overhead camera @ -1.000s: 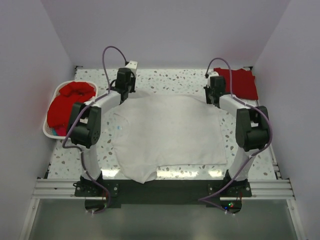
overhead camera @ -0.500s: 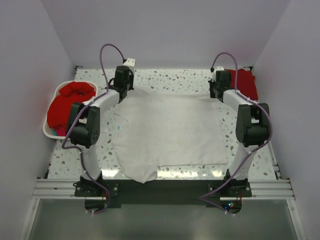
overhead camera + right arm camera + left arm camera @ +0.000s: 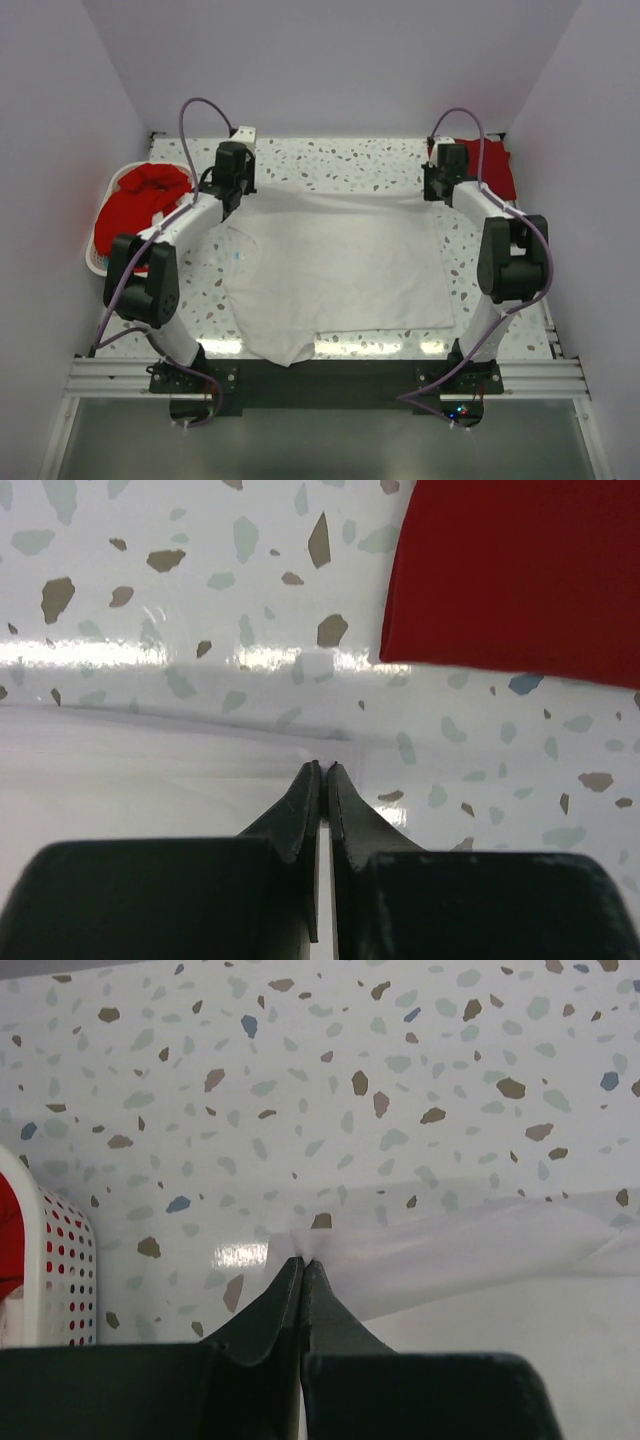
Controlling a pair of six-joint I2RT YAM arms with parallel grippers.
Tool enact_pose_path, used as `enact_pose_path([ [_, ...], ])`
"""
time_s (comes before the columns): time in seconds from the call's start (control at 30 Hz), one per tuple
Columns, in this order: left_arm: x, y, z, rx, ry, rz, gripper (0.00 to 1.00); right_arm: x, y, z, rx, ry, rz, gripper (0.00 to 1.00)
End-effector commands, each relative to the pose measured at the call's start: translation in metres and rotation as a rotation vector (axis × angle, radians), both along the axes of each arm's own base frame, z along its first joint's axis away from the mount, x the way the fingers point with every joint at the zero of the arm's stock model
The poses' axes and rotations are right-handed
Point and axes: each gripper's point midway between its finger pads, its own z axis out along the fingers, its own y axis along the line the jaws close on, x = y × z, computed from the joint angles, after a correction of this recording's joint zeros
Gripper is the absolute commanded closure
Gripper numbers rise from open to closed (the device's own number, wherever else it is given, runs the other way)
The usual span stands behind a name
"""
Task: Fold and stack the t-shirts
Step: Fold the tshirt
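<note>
Far left: white basket [image 3: 97,262] holds loose red t-shirts [image 3: 140,195], waiting their turn, I reckon.

Left gripper [image 3: 302,1260]: jaws pressed together, pinching the far left corner of the white t-shirt [image 3: 340,265].

Shirt lies mid-table, far edge drawn straight between both arms. I take this as stretching it flat for folding.

Right gripper [image 3: 322,768]: jaws pressed together on the far right corner.

Folded red t-shirt [image 3: 497,168] sits far right, just beyond. I judge it the start of the stack.
</note>
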Motion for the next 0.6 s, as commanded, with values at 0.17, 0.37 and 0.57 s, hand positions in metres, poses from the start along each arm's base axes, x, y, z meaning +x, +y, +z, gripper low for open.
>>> enact_pose_path([
  [0.17, -0.044, 0.008, -0.012, -0.072, 0.101, 0.05, 1.0, -0.027, -0.004, 0.019, 0.042, -0.019, -0.064, 1.0],
  [0.37, -0.063, 0.01, -0.029, -0.082, 0.156, 0.061, 1.0, -0.035, -0.013, 0.023, 0.027, -0.029, -0.108, 1.0],
  [0.57, -0.068, 0.011, -0.036, -0.087, 0.172, 0.065, 1.0, -0.036, -0.023, 0.039, 0.007, -0.072, -0.155, 1.0],
])
